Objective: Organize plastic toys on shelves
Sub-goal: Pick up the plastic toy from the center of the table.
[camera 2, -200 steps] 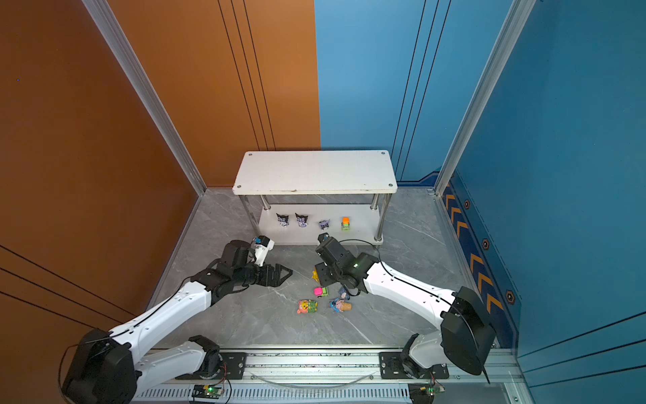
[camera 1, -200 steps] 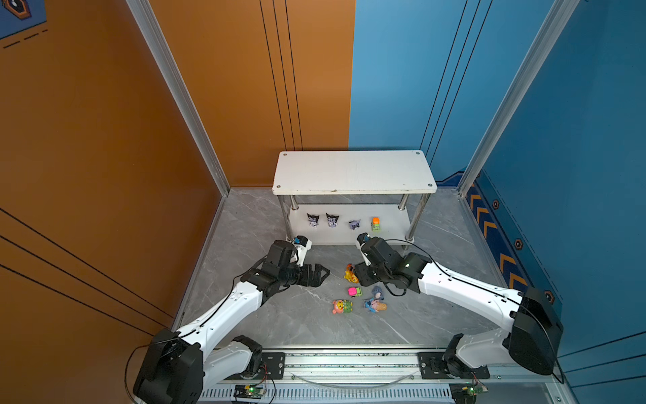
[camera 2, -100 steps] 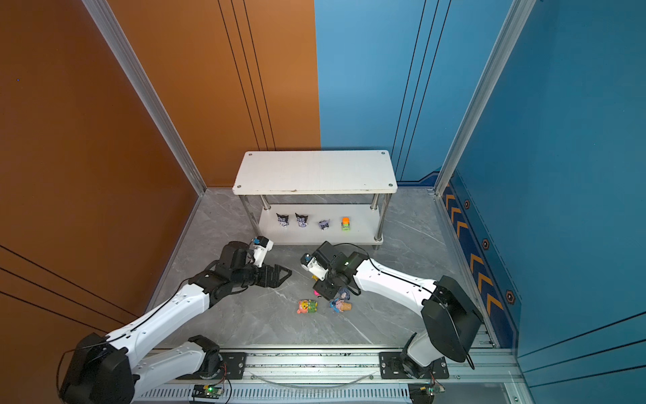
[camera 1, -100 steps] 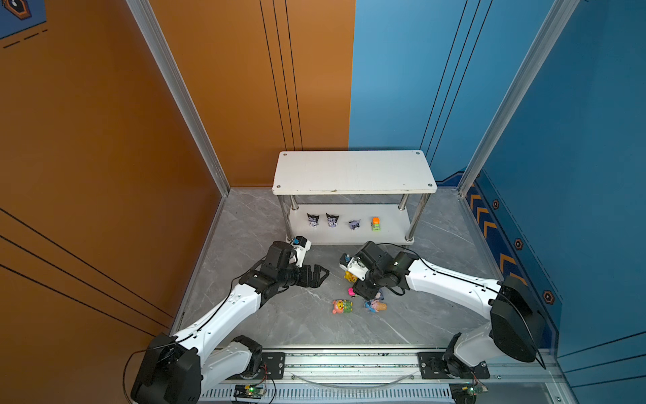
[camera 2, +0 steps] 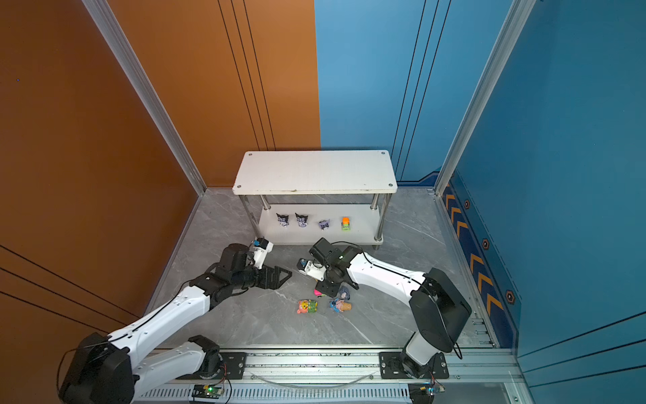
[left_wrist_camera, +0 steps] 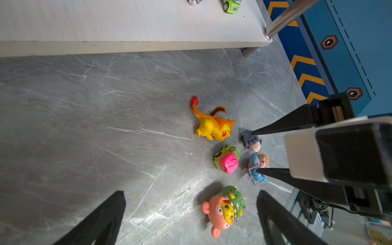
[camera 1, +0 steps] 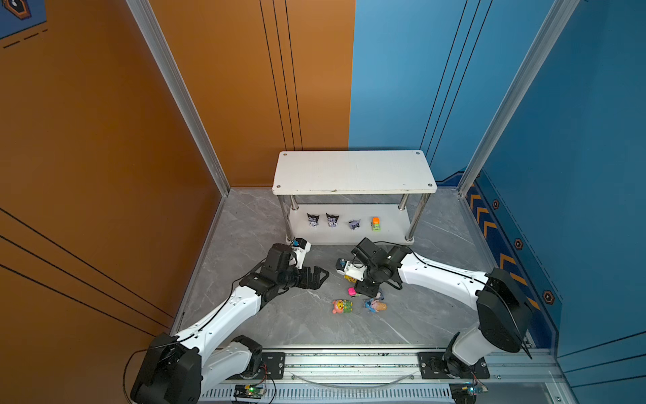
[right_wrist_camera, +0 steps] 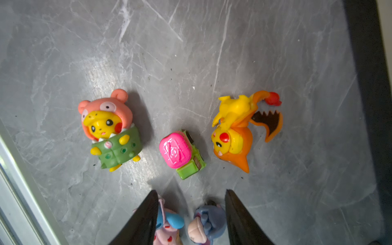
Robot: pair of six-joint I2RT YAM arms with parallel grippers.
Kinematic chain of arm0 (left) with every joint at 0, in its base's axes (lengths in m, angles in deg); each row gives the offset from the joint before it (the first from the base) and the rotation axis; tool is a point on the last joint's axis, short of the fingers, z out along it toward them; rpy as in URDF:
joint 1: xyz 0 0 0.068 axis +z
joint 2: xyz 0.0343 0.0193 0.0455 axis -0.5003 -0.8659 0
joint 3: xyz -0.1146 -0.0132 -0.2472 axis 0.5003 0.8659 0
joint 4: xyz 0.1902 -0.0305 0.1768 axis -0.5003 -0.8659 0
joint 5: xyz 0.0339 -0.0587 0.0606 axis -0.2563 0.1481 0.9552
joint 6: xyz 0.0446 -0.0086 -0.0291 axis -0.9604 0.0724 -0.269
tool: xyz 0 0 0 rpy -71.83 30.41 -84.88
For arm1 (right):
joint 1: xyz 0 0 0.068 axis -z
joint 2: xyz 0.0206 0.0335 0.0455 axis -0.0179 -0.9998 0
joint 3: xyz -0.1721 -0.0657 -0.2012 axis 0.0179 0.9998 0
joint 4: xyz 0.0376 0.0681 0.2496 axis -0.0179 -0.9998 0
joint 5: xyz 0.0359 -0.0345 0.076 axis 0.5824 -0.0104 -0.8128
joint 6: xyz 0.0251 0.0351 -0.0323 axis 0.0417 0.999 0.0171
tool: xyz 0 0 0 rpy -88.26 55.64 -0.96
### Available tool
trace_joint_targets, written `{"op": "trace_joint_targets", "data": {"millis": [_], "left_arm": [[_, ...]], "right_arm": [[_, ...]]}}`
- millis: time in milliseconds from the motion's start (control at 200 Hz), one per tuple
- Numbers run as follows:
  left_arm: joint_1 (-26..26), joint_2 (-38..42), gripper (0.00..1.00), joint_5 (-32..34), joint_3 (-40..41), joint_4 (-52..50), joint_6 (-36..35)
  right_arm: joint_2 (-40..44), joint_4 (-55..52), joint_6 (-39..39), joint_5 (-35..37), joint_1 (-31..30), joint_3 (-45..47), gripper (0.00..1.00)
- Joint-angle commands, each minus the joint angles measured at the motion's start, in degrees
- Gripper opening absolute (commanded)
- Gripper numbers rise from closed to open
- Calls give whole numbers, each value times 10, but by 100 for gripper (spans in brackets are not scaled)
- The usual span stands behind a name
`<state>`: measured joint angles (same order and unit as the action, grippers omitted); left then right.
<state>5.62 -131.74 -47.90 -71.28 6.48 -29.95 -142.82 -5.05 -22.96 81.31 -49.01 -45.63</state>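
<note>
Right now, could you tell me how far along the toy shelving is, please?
Done: four toys stand on the lower shelf. In hand: the right gripper hangs open over the grey donkey and blue toy, nothing lifted. Left: those two, the orange dragon, pink-topped car and pink-yellow figure lie on the floor; left gripper open, empty.

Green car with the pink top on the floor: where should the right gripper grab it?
Take the green car across its two flat green sides, coming straight down: they look parallel, and bare floor separates it from the orange dragon and the pink-yellow figurine.
</note>
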Motion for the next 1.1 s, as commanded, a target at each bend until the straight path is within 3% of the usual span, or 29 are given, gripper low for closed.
{"op": "trace_joint_targets", "data": {"millis": [0, 601, 901, 1026, 1096], "left_arm": [[5, 12, 98, -14, 6, 6, 2], [14, 8, 98, -15, 5, 7, 2], [17, 3, 98, -17, 3, 7, 2], [17, 3, 98, -18, 5, 9, 2], [17, 1, 98, -18, 4, 9, 2]], "right_arm": [[-30, -10, -22, -20, 0, -16, 50], [-80, 1, -25, -33, 2, -21, 50], [-84, 11, -20, -33, 4, -22, 42], [-83, 13, -18, -25, 3, -21, 55], [-78, 17, -18, -21, 1, -21, 57]]}}
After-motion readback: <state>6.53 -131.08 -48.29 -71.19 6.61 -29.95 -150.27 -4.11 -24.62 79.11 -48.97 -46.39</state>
